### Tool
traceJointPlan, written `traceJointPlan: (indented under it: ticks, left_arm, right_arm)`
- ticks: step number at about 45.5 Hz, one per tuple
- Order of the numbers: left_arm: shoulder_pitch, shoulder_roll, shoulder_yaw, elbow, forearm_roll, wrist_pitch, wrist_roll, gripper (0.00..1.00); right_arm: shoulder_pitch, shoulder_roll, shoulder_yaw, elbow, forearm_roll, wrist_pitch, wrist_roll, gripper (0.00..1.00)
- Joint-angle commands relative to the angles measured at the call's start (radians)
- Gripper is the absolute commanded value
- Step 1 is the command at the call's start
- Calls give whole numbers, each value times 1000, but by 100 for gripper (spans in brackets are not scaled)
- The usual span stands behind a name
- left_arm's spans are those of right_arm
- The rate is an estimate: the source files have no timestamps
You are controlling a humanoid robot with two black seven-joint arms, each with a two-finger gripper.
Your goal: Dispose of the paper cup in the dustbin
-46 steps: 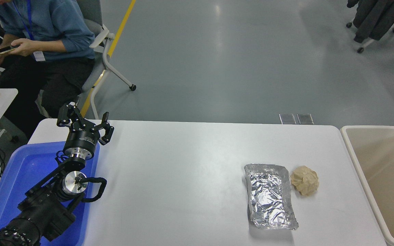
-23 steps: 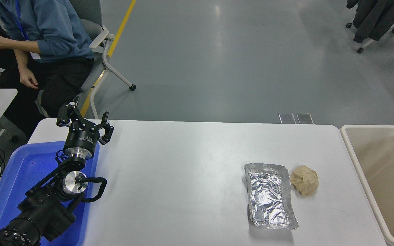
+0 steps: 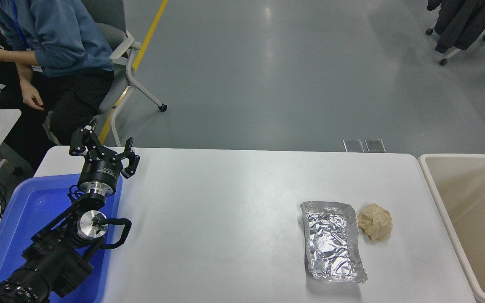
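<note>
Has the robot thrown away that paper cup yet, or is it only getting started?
No paper cup is on the white table; only a foil tray and a tan paper ball lie there. The visible part of the dustbin shows no cup, so it may be done, though I cannot confirm it. Nothing is in hand: the left gripper is open and empty above the blue tray.

The black left arm (image 3: pixel 53 248) has a silver ring and round silver joint cap, a looping black cable, and a black-fingered gripper (image 3: pixel 102 152).

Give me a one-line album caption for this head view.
Left gripper parked open over a blue tray; foil tray, paper ball, beige dustbin.
</note>
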Motion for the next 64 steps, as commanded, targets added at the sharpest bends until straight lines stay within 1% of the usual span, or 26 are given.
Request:
traceJointPlan:
  ticks: [1, 13, 26, 28, 36, 39, 43, 45, 49, 52, 56, 57, 60, 64]
  left_arm:
    - [0, 0, 0, -1, 0, 0, 1, 100]
    - [0, 0, 0, 0, 0, 0, 0, 100]
    - [0, 0, 0, 0, 0, 0, 0, 100]
    - [0, 0, 0, 0, 0, 0, 0, 100]
    - [0, 0, 0, 0, 0, 0, 0, 100]
    - [0, 0, 0, 0, 0, 0, 0, 100]
    - [0, 0, 0, 0, -2, -1, 0, 100]
    - [0, 0, 0, 0, 0, 0, 0, 100]
    - [0, 0, 0, 0, -2, 0, 0, 100]
    - [0, 0, 0, 0, -2, 0, 0, 100]
    - [0, 0, 0, 0, 0, 0, 0, 100]
    - [0, 0, 0, 0, -2, 0, 0, 100]
    - [0, 0, 0, 0, -2, 0, 0, 100]
    - [0, 0, 0, 0, -2, 0, 1, 100]
  right_arm:
    - [-17, 40, -2, -6, -14, -9, 13, 0]
    - [-50, 81, -2, -6, -14, -9, 41, 0]
    - [-89, 116, 9, -20, -14, -9, 47, 0]
    - [-91, 116, 9, -20, -14, -9, 47, 7]
    - [-109, 116, 9, -20, -14, -6, 47, 15]
    - [-117, 116, 10, -20, -12, -8, 47, 23]
    - [-122, 116, 13, -20, -12, -8, 48, 41]
    - [-125, 116, 15, -20, -12, -6, 48, 47]
    - [-125, 113, 27, -20, -11, -3, 48, 64]
    - [-125, 106, 30, -19, -12, 2, 48, 74]
    - [-123, 93, 15, -20, -15, 15, 48, 96]
    - [-123, 84, 15, -20, -15, 18, 48, 98]
    - [-116, 57, 13, -16, -17, 35, 48, 99]
    - [-100, 26, 15, -11, -17, 86, 48, 99]
